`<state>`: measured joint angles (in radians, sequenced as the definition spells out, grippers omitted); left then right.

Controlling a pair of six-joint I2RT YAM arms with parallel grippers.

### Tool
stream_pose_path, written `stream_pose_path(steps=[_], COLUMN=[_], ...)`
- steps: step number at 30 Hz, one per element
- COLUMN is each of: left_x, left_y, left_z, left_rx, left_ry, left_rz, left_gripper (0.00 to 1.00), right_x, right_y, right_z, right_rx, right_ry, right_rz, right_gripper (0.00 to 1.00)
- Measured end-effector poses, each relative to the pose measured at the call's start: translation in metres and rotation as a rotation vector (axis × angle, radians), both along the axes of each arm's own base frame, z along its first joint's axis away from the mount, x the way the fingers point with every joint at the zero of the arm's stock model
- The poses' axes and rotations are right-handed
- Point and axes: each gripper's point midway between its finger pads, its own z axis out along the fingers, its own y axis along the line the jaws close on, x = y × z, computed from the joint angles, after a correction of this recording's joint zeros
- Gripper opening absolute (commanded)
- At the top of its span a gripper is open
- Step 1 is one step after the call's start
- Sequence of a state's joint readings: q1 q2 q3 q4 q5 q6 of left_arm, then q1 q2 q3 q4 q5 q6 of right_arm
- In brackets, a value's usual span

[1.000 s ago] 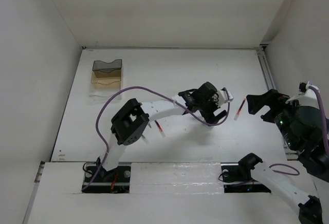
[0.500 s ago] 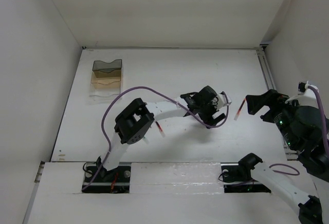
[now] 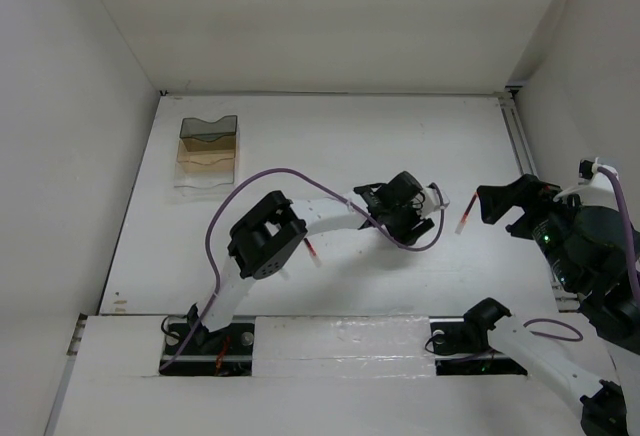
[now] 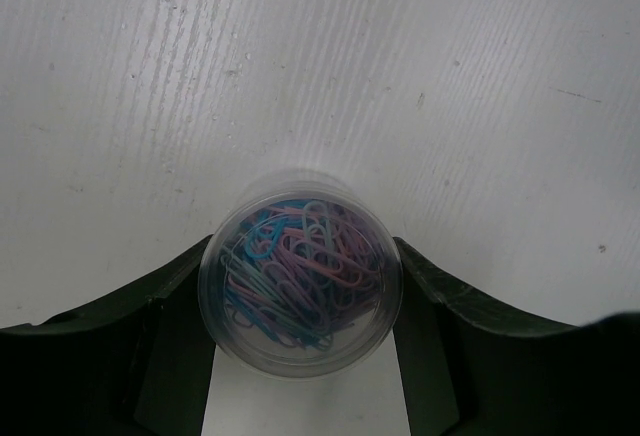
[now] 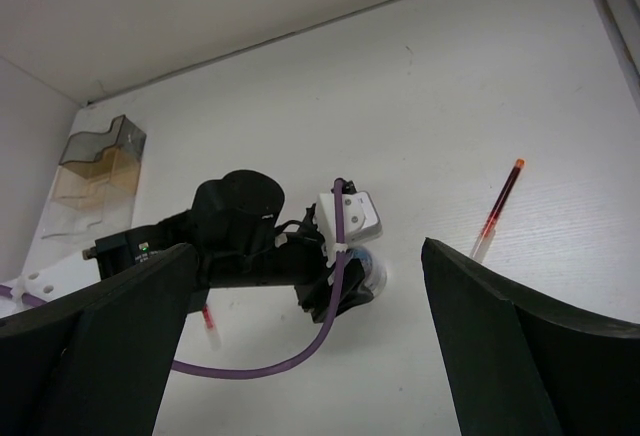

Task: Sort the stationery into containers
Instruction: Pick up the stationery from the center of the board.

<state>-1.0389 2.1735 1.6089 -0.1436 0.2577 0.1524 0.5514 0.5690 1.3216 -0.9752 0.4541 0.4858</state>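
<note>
Pinching one clear round tub of coloured paper clips [image 4: 300, 291] on the white table [image 3: 330, 136], well off every edge, left gripper [image 4: 300, 256] pressed its sides, right gripper [image 3: 508, 208] hung spread wide, two slim red pens [image 3: 465, 218] lay well apart, one clear rectangular plastic box [image 3: 207, 151] stood near the far-left corner.

Our left arm [image 3: 320, 218] runs from its base at the near edge up to a raised elbow, then stretches right toward mid-bench. Our left gripper [image 3: 415, 218] points down there, and its two dark fingers [image 4: 170, 356] press on opposite sides of the cylinder [image 4: 300, 276]. Our right arm [image 3: 585, 256] rises along the right side with its wrist turned left. Our right gripper [image 3: 500, 214] hangs above the bench, jaws spread wide and holding nothing.
</note>
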Motion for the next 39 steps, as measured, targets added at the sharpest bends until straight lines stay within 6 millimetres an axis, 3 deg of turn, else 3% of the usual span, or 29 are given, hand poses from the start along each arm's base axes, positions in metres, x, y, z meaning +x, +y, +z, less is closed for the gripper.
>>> stream_pose_path(steps=[3, 5, 14, 18, 24, 31, 35, 39], left_x=[0.0, 0.0, 0.004, 0.022, 0.073, 0.121, 0.154, 0.196], left_y=[0.0, 0.0, 0.002, 0.013, 0.031, 0.067, 0.107, 0.167], left_z=[0.0, 0.0, 0.001, 0.01, 0.053, 0.122, 0.153, 0.179], left_rx=[0.0, 0.001, 0.01, 0.017, -0.032, -0.095, -0.11, -0.085], left_ry=[0.0, 0.0, 0.012, 0.042, -0.023, -0.15, -0.203, -0.274], left_rz=[0.0, -0.001, 0.001, 0.032, 0.138, 0.279, 0.389, 0.56], left_gripper=[0.17, 0.0, 0.0, 0.0, 0.0, 0.0, 0.0, 0.0], right_x=[0.0, 0.0, 0.0, 0.001, 0.003, 0.013, 0.026, 0.045], right_y=[0.0, 0.0, 0.0, 0.001, 0.002, 0.007, 0.017, 0.032], right_z=[0.0, 0.0, 0.0, 0.004, 0.005, 0.01, 0.009, -0.001], right_rx=[0.0, 0.0, -0.01, -0.002, 0.002, -0.004, -0.022, -0.042], right_ry=[0.001, 0.0, -0.002, -0.015, -0.022, -0.032, -0.025, 0.002], right_rz=[0.002, 0.002, 0.004, 0.004, 0.005, 0.007, 0.017, 0.043], right_gripper=[1.0, 1.0, 1.0, 1.0, 1.0, 1.0, 1.0, 1.0])
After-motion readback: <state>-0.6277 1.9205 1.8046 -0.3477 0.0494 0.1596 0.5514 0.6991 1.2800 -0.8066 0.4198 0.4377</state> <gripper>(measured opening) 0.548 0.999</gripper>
